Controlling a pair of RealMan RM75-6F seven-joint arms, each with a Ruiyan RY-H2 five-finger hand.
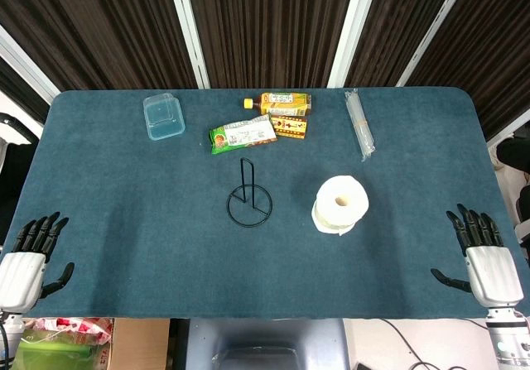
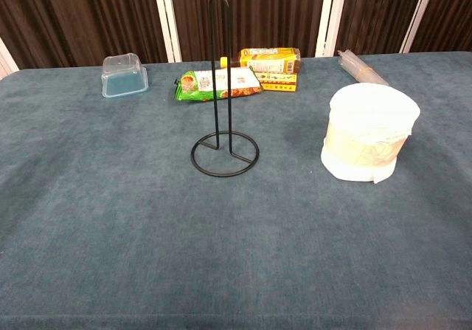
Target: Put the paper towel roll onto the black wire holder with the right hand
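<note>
White and soft, the paper towel roll (image 1: pixel 340 204) stands on its end on the blue desk (image 1: pixel 124 204), with the hollow core facing straight up, so its long axis is vertical. You find it on the right half of the desk, a little nearer to you than the middle. Your right hand (image 1: pixel 482 250) rests at the near right edge with the fingers spread and holding nothing. From this hand the roll lies to the left and somewhat further away from you. The left hand (image 1: pixel 31 250) is at the opposite near edge, also spread and empty, and it is well apart from the roll, so the right hand is clearly the nearer one.

To the left of the roll, near but not touching, stands the black wire holder (image 1: pixel 249 196). Its thin post rises upright from a round wire base, so the post and the core of the roll are parallel. I think this helps you: the roll needs no turning, only a lift higher than the top of the post, a shift to the left, and then a lowering with the core over the post. A grasp around the side of the roll seems best, because it keeps the hole free. The task is not yet begun.
</note>
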